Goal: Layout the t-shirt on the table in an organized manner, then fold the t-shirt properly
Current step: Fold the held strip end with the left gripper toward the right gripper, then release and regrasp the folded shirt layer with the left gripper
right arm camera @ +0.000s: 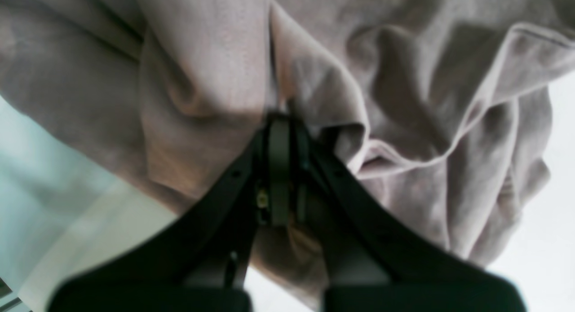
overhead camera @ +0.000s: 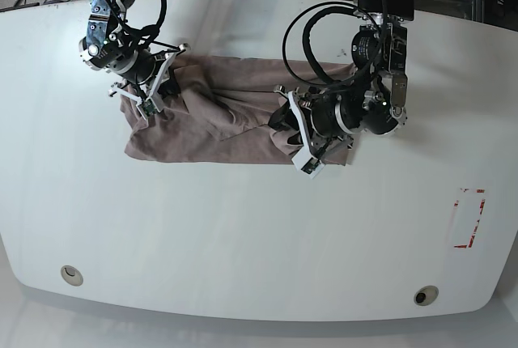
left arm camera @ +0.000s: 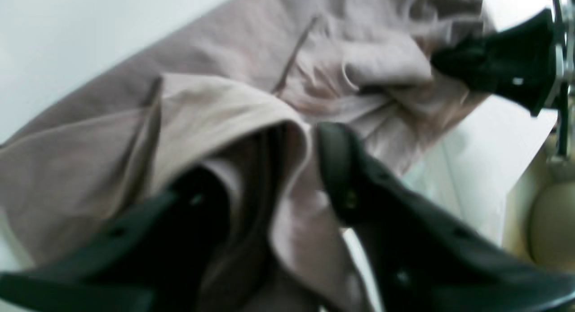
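t-shirt [overhead camera: 235, 117] bunched on the white bench [overhead camera: 243, 235] | soft, light, floppy, so I'd grab hems or shoulder seams | right pincer [right arm camera: 280, 123] clamped on a fold | left pincer [left arm camera: 287, 146] apart, straddling the hem

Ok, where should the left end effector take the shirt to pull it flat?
Probably the hemmed edge of the shirt standing up between the left end effector's open jaws. Close from where it hovers, at the end opposite the right end effector; that fold looks raised off the table.
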Robot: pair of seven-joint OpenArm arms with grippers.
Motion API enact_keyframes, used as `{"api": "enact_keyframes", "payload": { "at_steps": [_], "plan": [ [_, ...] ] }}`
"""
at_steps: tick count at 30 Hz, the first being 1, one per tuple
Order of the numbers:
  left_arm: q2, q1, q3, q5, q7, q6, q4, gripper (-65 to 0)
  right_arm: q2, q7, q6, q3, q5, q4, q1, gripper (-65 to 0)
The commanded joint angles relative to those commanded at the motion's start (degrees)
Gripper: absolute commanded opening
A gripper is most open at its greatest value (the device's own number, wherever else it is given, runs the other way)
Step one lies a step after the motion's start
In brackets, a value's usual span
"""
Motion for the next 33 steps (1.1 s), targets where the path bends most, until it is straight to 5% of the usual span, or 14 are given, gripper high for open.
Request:
{"api": "enact_keyframes", "payload": {
  "at_steps": [6,13,17,26,33],
  "plan": [
    [1.23,-0.44,3.60,-1.58,1.85,-0.26,0.18,-22.5,0.00,0.00,0.00,-0.09,0.00,0.00,0.00,-63.4],
    [0.70,-5.01,8.44,-7.56,6.51,-0.26,0.62,-21.1,0.00,0.00,0.00,-0.09,0.09,-0.09,0.18,-63.4],
    [-1.67,-7.30,5.89,-7.65,6.51,-0.26,3.25,-21.1,0.00,0.00,0.00,-0.09,0.09,-0.09,0.18,-63.4],
    [-12.31,-8.09,-3.52,-7.56,6.33,-0.18,4.31,-21.1,0.00,-0.18,0.00,-0.09,0.09,-0.09,0.09,-63.4],
    [-18.20,-4.04,-4.57,-7.82,6.24,-0.35,4.48,-21.1,0.00,-0.18,0.00,-0.09,0.09,-0.09,0.18,-63.4]
  ]
}}
